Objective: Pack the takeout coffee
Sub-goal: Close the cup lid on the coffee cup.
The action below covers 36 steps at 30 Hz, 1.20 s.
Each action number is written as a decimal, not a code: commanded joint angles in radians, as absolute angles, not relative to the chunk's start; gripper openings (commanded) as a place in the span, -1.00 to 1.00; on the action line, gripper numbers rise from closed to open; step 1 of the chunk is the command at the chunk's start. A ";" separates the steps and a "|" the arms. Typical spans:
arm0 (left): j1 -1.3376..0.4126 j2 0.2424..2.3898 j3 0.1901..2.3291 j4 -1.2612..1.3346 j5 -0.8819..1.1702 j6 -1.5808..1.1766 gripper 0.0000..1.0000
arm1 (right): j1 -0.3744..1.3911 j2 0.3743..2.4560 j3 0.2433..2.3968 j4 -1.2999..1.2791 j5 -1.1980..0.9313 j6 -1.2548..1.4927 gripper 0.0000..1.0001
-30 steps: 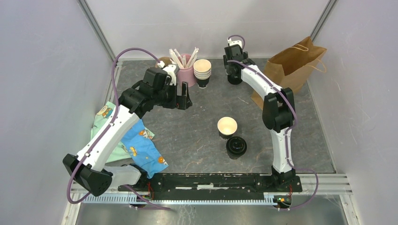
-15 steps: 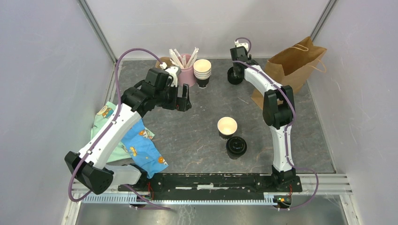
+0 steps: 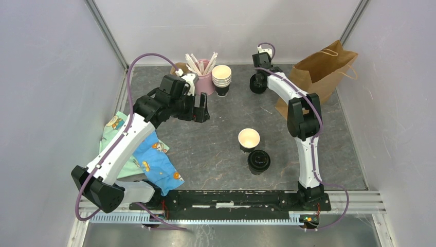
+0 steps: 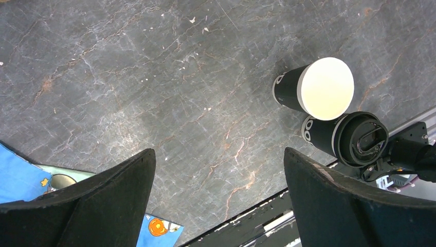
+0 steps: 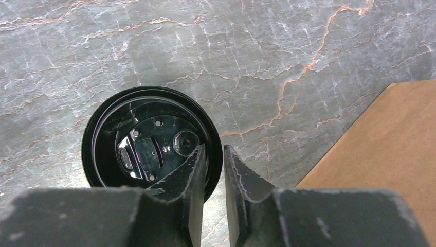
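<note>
Black-lidded takeout coffee point(image 3: 258, 161) is being seen upright near the middle of the grey stone-look table point(image 3: 216, 154). It is standing just beside 1 lidless cream-lined cup point(image 3: 249, 139), on the side nearer the arm bases. It is being touched by neither gripper.

Left gripper point(image 4: 218, 154): 2 fingers are being held wide apart with nothing between them, over bare table left of both cups.

Right gripper point(image 5: 215, 150): being held at the far side over the stack of black lids point(image 5: 144, 139), near the brown paper bag point(image 5: 391, 154). Its 2 fingers are being held almost together, astride the top lid's rim. Whether the rim is being pinched cannot be told.

Patterned cloth point(image 3: 154, 159) is lying under the left arm.
</note>
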State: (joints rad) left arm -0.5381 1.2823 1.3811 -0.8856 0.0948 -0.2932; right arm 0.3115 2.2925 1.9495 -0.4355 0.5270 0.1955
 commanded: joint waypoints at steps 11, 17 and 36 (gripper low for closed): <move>-0.533 1.290 1.445 -0.876 0.084 -0.256 0.99 | 0.306 2.218 1.990 -0.407 0.473 0.175 -0.88; -0.534 1.315 1.492 -0.874 0.099 -0.275 0.99 | 0.306 2.154 1.984 -0.395 0.464 0.161 -0.90; -0.515 1.358 1.513 -0.654 0.288 -0.669 0.97 | 0.313 1.617 1.480 -0.446 -0.523 0.278 -0.92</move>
